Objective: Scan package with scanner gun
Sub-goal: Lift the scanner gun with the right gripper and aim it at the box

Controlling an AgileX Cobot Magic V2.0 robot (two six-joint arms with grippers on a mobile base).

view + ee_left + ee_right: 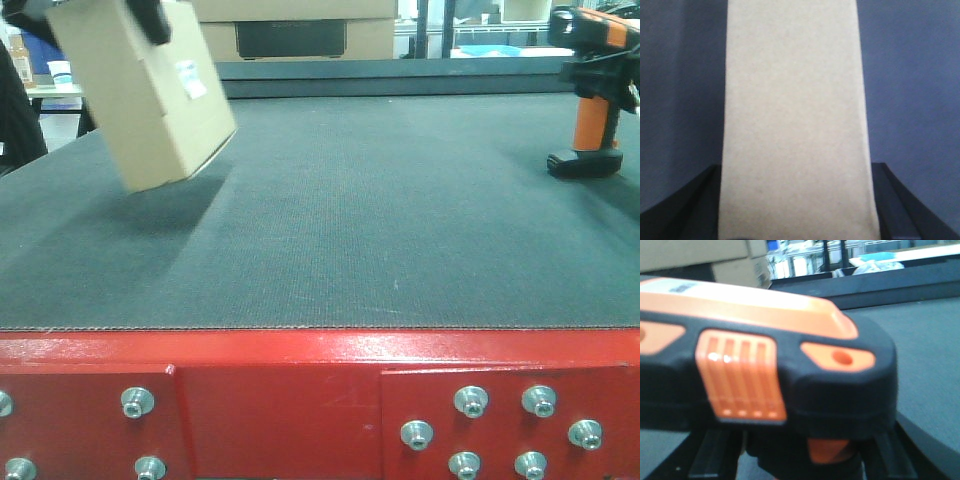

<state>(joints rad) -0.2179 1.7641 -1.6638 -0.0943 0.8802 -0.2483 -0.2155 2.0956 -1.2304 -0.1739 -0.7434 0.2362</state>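
Note:
The package (140, 95), a plain brown box with a small white label (190, 78) on its right face, hangs tilted above the far left of the mat. My left gripper (150, 18) is shut on it from above. In the left wrist view the package (795, 115) fills the middle, with a black finger (695, 210) at each lower side. The scanner gun (590, 110), black with an orange handle, stands upright at the far right. Its base is at or just above the mat. Its head (790, 365) fills the right wrist view, and my right gripper (800, 455) is shut on the handle.
A dark mat (380, 220) covers the table, ending at a red metal front edge (320, 350) with bolts. Wider cardboard boxes with a dark panel (290, 35) stand beyond the far edge. A dark figure (15, 110) is at the far left.

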